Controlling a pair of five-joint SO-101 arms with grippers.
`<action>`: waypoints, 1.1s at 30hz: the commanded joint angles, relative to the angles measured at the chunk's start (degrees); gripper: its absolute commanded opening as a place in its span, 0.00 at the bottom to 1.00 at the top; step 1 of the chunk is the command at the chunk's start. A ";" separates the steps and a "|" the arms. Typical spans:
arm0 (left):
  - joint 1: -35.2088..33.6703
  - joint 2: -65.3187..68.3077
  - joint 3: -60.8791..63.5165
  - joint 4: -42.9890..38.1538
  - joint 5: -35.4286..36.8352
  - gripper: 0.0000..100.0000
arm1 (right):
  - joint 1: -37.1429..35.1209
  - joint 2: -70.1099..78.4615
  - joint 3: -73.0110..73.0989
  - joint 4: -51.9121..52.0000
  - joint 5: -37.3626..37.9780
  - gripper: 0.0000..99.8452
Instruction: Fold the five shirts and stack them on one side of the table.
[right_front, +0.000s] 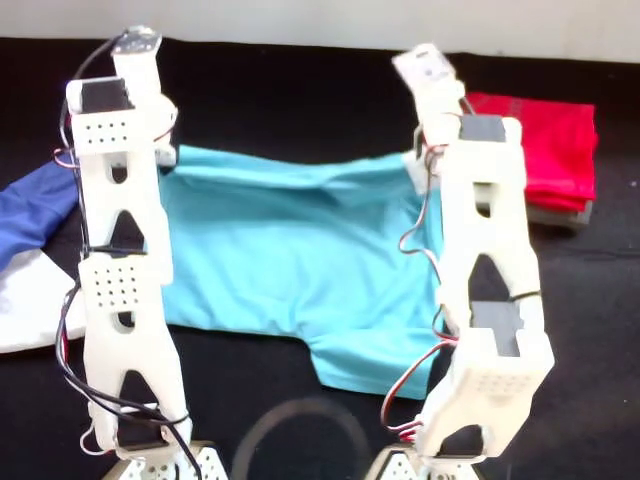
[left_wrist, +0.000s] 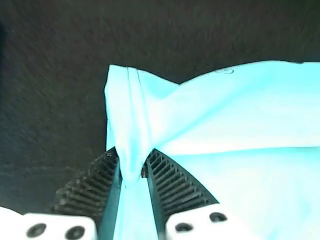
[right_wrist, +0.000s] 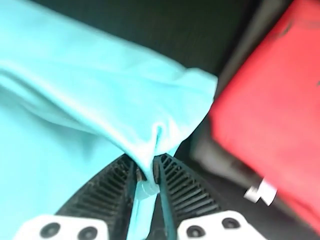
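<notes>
- Turquoise shirt (right_front: 290, 260): lies spread on the black surface (right_front: 300, 90) between the two arms, with one sleeve toward the near edge. Its far edge runs from one hand to the other.
- Left hand (left_wrist: 132, 167): clamped on a far corner, with the cloth bunched into a ridge between the ribbed fingers (left_wrist: 172, 182).
- Right hand (right_wrist: 149, 167): clamped on the opposite far corner, just beside the folded red shirt (right_front: 540, 150).
- Handling, as judged: light, limp fabric that will sag and crease between the grips, and a thin hem may slip. The corners are the proper hold, and both should be kept evenly taut.
- Blue shirt (right_front: 35, 215) and white shirt (right_front: 30, 300): lying unfolded at the left edge.
</notes>
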 joint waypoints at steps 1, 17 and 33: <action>-1.36 -0.75 -1.80 1.14 -2.81 0.01 | -0.66 -4.62 -3.65 6.99 0.26 0.01; -1.27 -29.58 49.89 0.88 -9.58 0.01 | -2.95 -15.25 -1.45 25.98 0.26 0.01; -1.36 -39.52 73.71 -3.08 -17.05 0.01 | -4.53 -54.81 50.15 21.41 0.79 0.01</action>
